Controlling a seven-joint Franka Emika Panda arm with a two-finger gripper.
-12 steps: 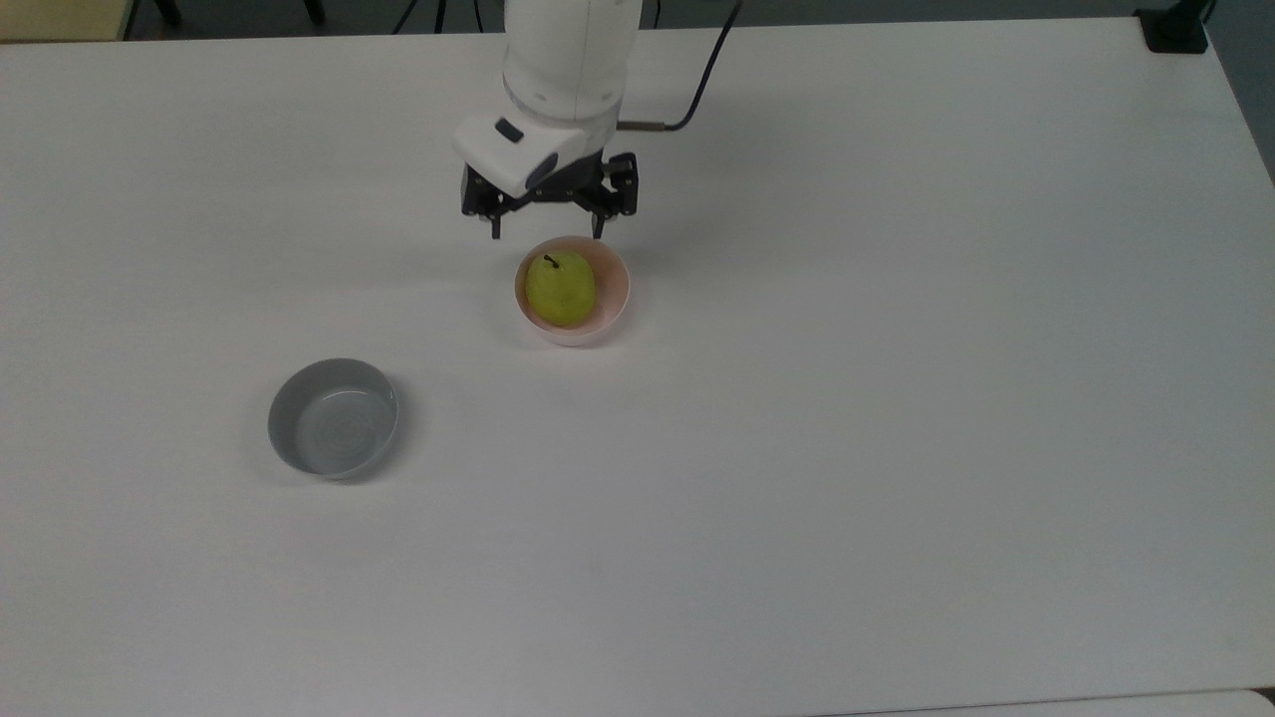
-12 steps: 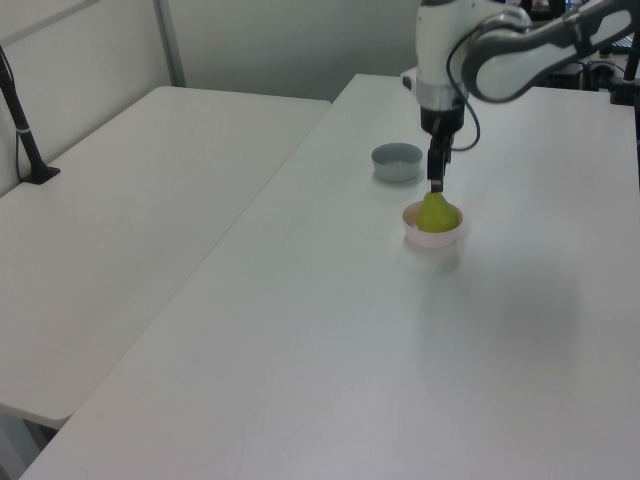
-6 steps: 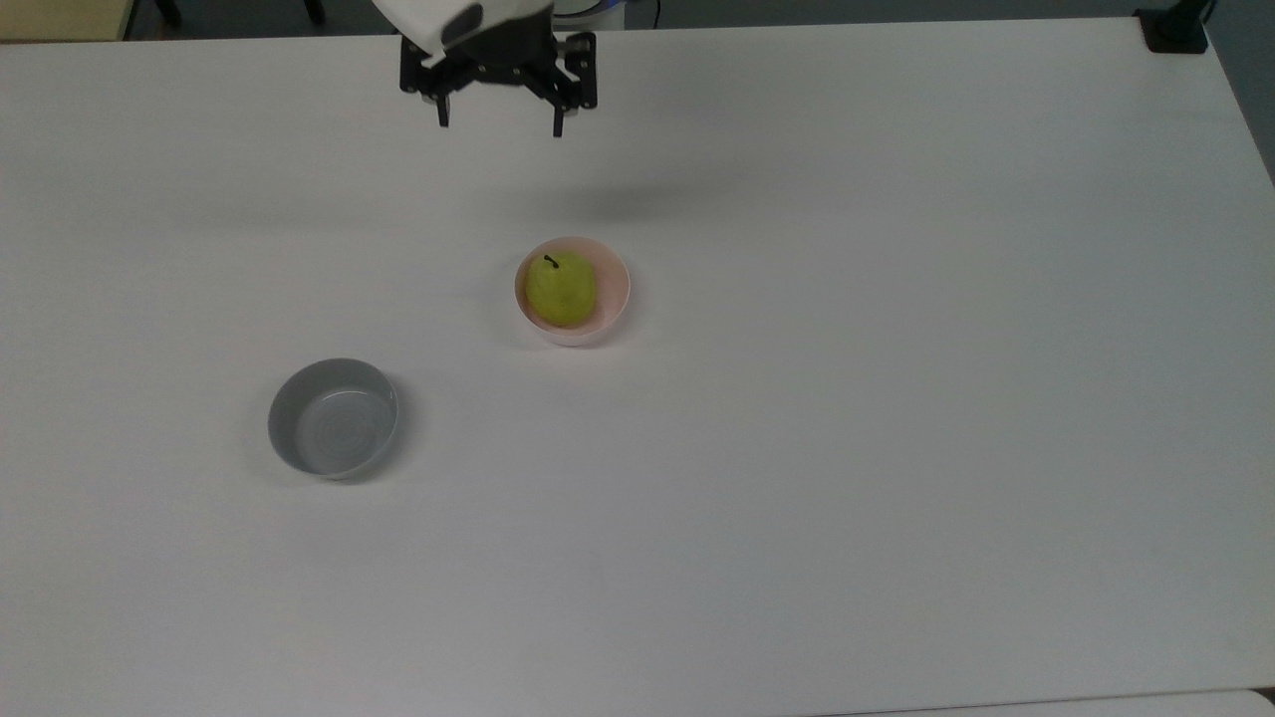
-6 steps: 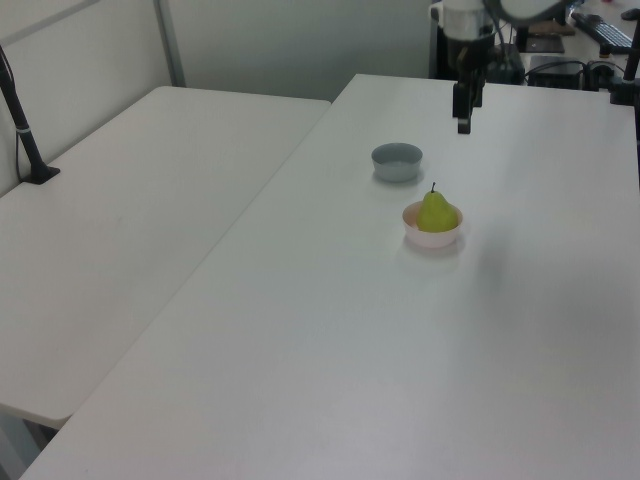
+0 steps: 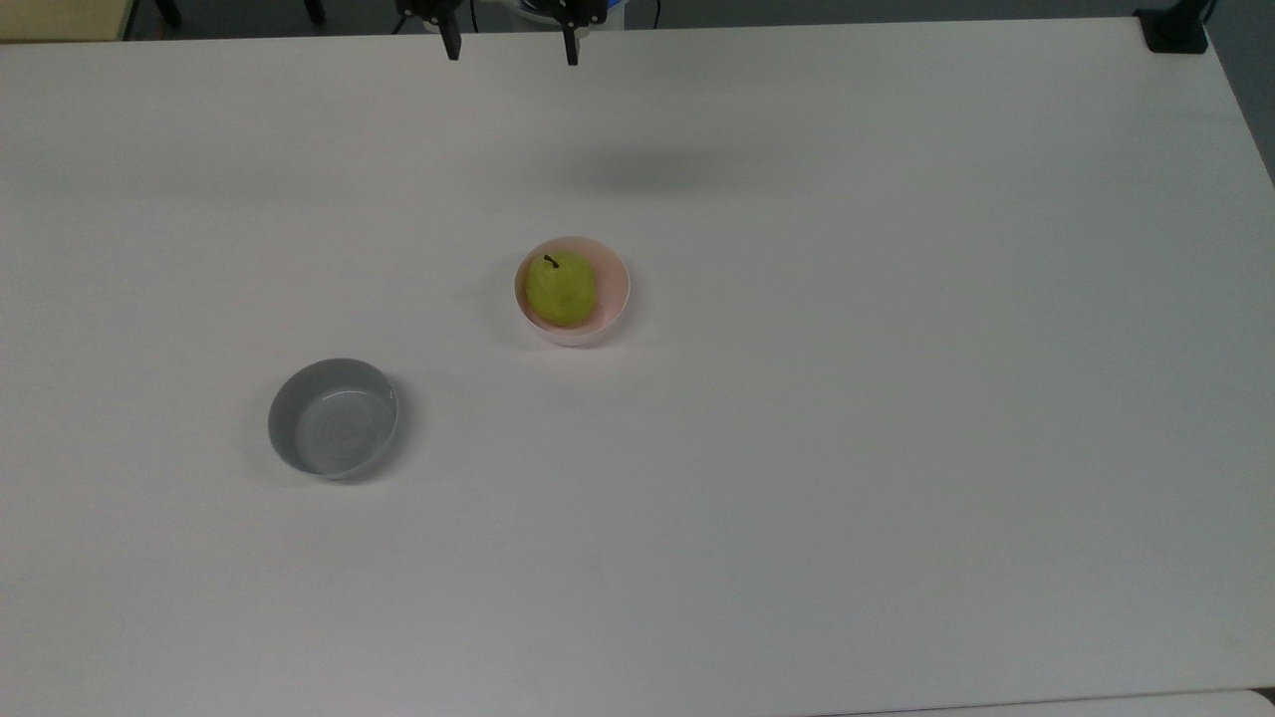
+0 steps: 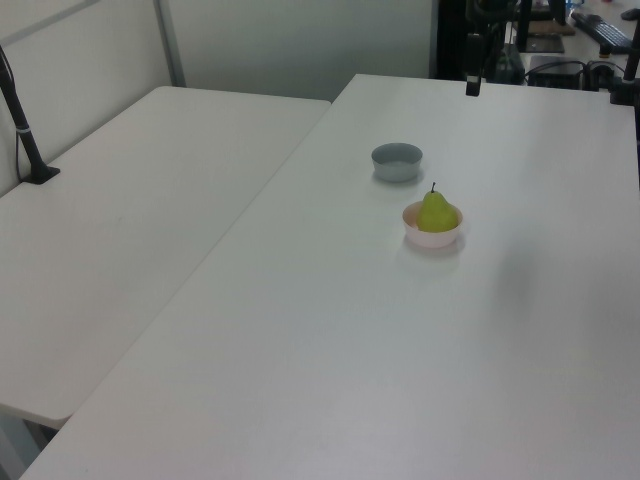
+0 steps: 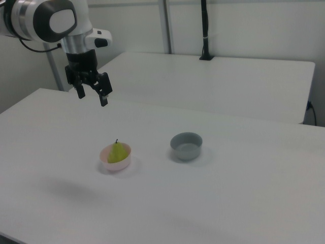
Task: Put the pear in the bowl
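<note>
Reading the top view from its left to its right, the grey bowl (image 5: 333, 418) sat alone and held nothing, well apart from the pale pink bowl (image 5: 573, 291) nearer the middle of the counter (image 5: 896, 398). The pear (image 5: 560, 289) lay inside that pink bowl, stem up and leaning toward the rim on the top view's left, so I judged the placing itself done. My end effector (image 7: 92, 92) hung high above the counter's far edge with its fingers spread apart and nothing between them, well clear of both bowls; in the top view the two fingertips (image 5: 453, 45) poked in at the upper border. What remained, as I judged it, was a clean retreat. To do that well I wanted to stay at height and travel away from the bowls rather than across them, since a low pass could clip the pink rim and tip a light bowl with a round fruit in it. The pear looked settled against the bowl's wall, though its rounded shape meant a knock might roll it. I also meant to leave the fingers parted, as closing them served nothing here.
</note>
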